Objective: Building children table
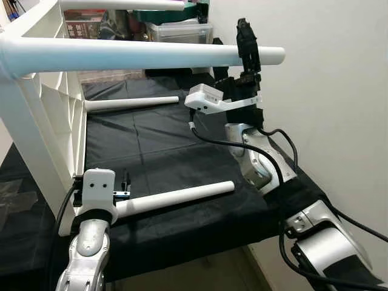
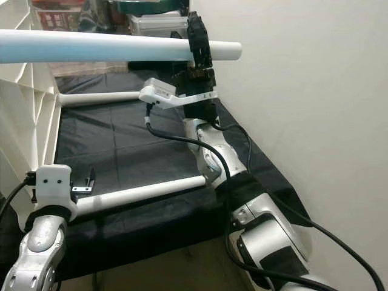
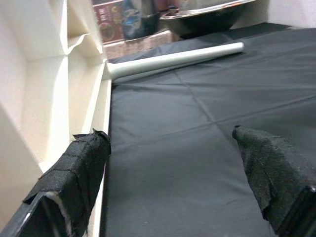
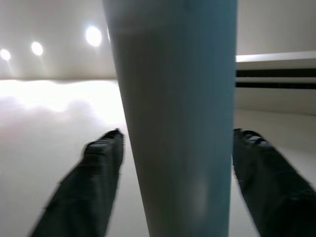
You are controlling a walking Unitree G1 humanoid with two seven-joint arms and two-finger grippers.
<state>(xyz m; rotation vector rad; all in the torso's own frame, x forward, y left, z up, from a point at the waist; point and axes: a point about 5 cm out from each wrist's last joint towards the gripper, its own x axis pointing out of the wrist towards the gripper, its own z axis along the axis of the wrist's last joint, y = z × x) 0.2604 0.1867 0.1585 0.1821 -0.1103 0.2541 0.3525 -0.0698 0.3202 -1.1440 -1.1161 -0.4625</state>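
A white children's table [image 1: 54,121] lies on its side on a black cloth, its round legs pointing right. My right gripper [image 1: 247,45] reaches up to the far end of the upper leg [image 1: 151,54]. Its fingers [image 4: 98,163] are open and straddle that leg [image 4: 177,123] closely, one on each side. My left gripper [image 1: 124,183] is open at the base of the lower leg [image 1: 176,199], next to the tabletop, with only cloth between its fingertips [image 3: 84,163]. A third leg [image 3: 173,59] runs along the cloth further back.
The black cloth [image 1: 170,151] covers a low platform that ends just before my arms. A white wall [image 1: 339,91] stands close on the right. Storage boxes [image 1: 179,30] and clutter sit at the back. A fourth leg [image 1: 121,5] crosses the top.
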